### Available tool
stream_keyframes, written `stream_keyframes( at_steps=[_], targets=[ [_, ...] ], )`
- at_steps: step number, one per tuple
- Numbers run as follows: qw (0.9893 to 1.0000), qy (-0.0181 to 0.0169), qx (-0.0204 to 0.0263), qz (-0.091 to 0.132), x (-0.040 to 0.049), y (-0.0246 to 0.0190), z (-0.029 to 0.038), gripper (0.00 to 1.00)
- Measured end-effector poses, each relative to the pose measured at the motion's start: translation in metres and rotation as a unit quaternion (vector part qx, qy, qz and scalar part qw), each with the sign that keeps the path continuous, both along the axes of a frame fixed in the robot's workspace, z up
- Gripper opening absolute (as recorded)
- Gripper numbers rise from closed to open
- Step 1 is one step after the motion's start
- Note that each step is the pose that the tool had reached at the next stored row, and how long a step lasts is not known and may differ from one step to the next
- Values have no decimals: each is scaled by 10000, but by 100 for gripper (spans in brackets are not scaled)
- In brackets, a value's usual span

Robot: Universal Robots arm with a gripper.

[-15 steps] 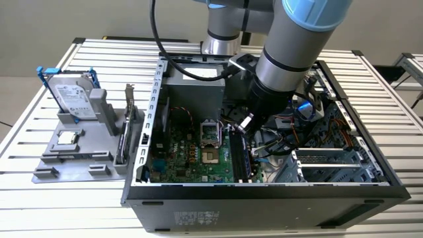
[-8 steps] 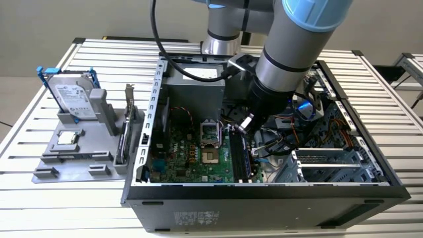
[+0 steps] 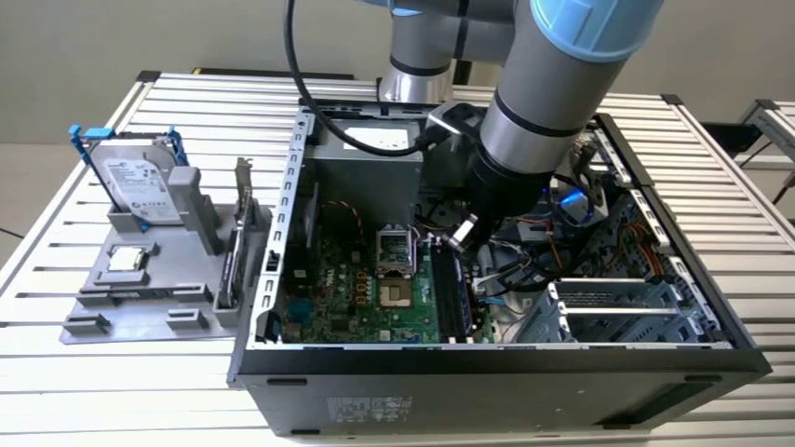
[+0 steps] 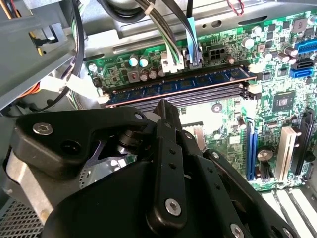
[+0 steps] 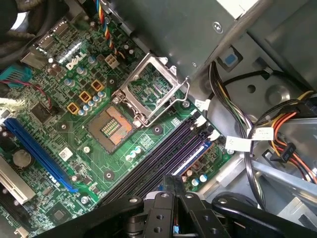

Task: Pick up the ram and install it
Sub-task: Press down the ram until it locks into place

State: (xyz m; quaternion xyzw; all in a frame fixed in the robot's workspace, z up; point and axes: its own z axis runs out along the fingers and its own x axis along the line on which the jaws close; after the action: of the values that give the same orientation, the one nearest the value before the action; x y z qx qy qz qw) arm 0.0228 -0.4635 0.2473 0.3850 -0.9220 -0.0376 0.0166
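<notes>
Aluminium slats, pale and ribbed, make up the tabletop [image 3: 112,391]. Grey wall behind. The corner of a second slatted bench [image 3: 776,121] sits at the exterior view's right.

On the tabletop lies a black tower computer case [image 3: 497,386], on its side with the panel off. A green motherboard [image 3: 360,298] lies exposed inside.

Just beside the case, towards the exterior view's left, is a grey moulded plastic holder [image 3: 137,298]. A silver hard drive in a blue frame [image 3: 134,182] stands upright in it. An expansion card with a metal bracket [image 3: 242,223] stands on edge near the case wall.

The silver-and-blue robot arm [image 3: 546,102] reaches down into the case. Its black gripper [image 3: 466,233] is low over the memory slots.

The ram [image 4: 178,85], a long narrow dark blue stick with a row of black chips, sits lengthwise in the outermost slot in the second wrist view. White latches stand at both ends. The gripper tip [image 4: 166,106] is just beside it, over the neighbouring empty slots. The jaws are clenched, but I cannot tell whether they touch the stick.

The first wrist view shows the open metal-framed processor socket [image 5: 110,125] near the slots.

Writing:
- a pale printed sticker [image 3: 372,410] on the case's outer side
- a label on the hard drive's face
- a white tag [image 5: 262,133] on a cable bundle
</notes>
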Motion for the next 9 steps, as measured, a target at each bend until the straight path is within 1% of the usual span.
stream_keyframes(
  at_steps=[9],
  targets=[
    [9999, 0, 28, 144, 0, 0, -4, 0]
  ],
)
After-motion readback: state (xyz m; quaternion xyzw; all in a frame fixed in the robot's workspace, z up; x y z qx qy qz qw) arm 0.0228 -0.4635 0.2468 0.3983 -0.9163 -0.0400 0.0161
